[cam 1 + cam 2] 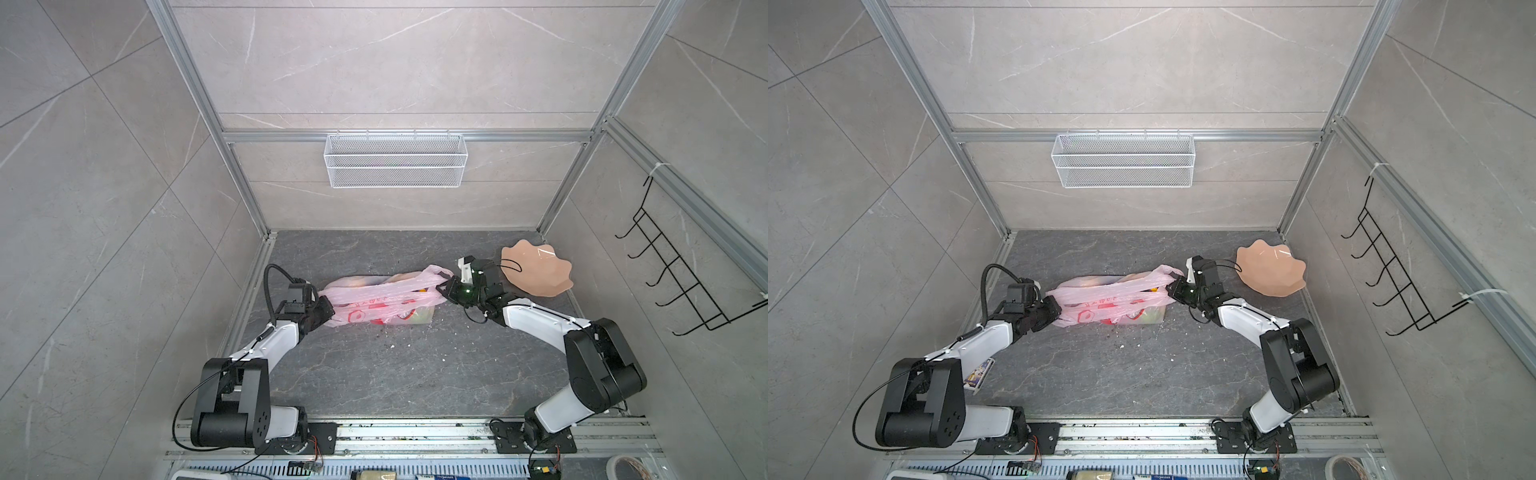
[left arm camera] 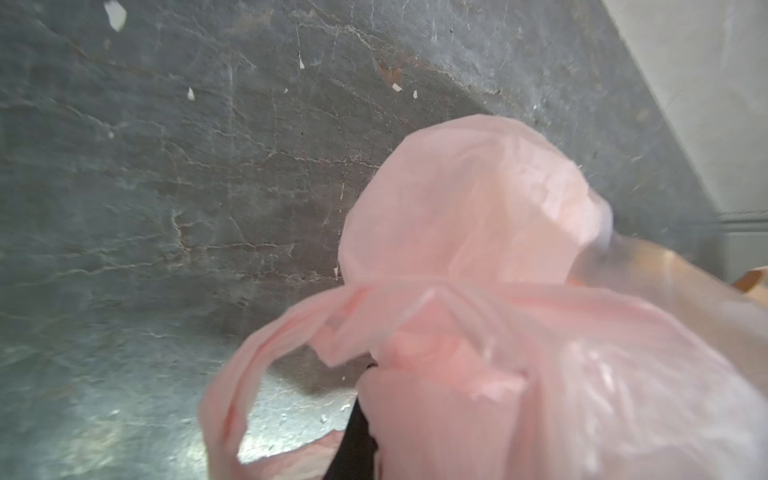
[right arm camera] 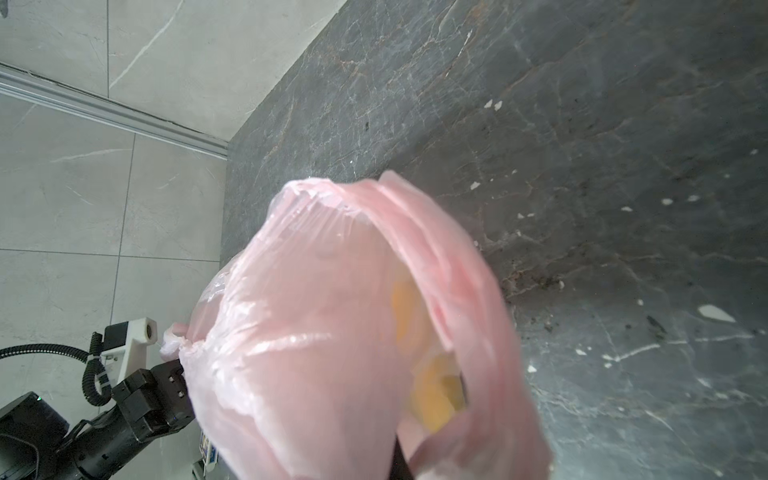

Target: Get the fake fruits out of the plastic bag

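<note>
Status check: the plastic bag (image 1: pixel 374 297) lies across the middle of the frame in both top views. It's on the dark stone surface (image 1: pixel 415 374), pulled out long between the two arms. At its left end the left fingers (image 1: pixel 325 309) are pinched nearly together with the bunched film caught between them. In the left wrist view the pink plastic drapes right over them, so only a sliver of one black finger shows at the bottom edge.

At the right end the right fingers (image 1: pixel 446 288) are squeezed fully together on the twisted loop handles.

The fake fruits (image 3: pixel 434 390) I can spot are inside the bag. Something yellow shows through the film in the right wrist view, and there's a pale lump at the bag's lower right corner in the top views. The rest is too blurry to sort out.

The peach scalloped plate (image 1: pixel 540 272) sits right of centre, just beside the right wrist.
</note>
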{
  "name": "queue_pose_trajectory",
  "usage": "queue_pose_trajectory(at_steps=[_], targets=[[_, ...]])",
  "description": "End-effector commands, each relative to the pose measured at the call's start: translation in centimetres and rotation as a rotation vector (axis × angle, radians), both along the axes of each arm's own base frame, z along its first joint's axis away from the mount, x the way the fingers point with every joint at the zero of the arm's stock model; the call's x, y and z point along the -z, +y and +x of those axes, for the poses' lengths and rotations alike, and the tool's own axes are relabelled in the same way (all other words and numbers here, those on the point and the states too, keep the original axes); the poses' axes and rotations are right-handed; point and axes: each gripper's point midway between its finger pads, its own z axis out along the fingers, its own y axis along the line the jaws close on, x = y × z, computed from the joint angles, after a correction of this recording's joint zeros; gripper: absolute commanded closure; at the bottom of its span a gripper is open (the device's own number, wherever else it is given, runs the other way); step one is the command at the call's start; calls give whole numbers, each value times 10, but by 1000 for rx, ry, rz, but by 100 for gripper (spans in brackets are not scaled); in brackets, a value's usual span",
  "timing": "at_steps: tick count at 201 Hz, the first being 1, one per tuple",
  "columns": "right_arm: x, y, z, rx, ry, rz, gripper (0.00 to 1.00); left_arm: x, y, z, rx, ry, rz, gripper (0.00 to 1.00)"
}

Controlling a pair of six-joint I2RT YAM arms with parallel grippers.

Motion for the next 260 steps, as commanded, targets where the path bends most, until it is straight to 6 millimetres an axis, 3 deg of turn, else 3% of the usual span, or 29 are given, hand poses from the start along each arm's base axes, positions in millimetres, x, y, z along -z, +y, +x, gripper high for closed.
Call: queue_pose_trajectory(at_steps=[1,21,41,77,105,122,145,197,235,260], targets=[[-7,2,7,-11,-17,-4,100,-25,-7,1,29,-46,127,65],[-9,-3,8,-9,-15,-59,100,-36,-4,-9,17,-54,290,40],[-7,-12,12,0,4,-150,100,-45,-4,-16,19,-58,443,27],[-5,-20,18,-27,34,-274,100,-69,-7,-23,24,-100,653,22],[-10,-21,25,-36,26,-317,100,-98,-30,-25,83,-216,724,21],[-13,-21,30,-44,21,-335,100,-101,-39,-22,123,-239,728,20],[-14,-20,33,-48,14,-340,100,-92,-48,-9,187,-216,790,13],[-14,-22,34,-44,11,-359,100,-58,-71,14,369,-103,890,8],[-10,-21,36,-58,15,-363,100,-40,-48,31,312,-29,872,8],[-8,-22,38,-59,14,-373,100,-26,-36,45,268,10,815,19]])
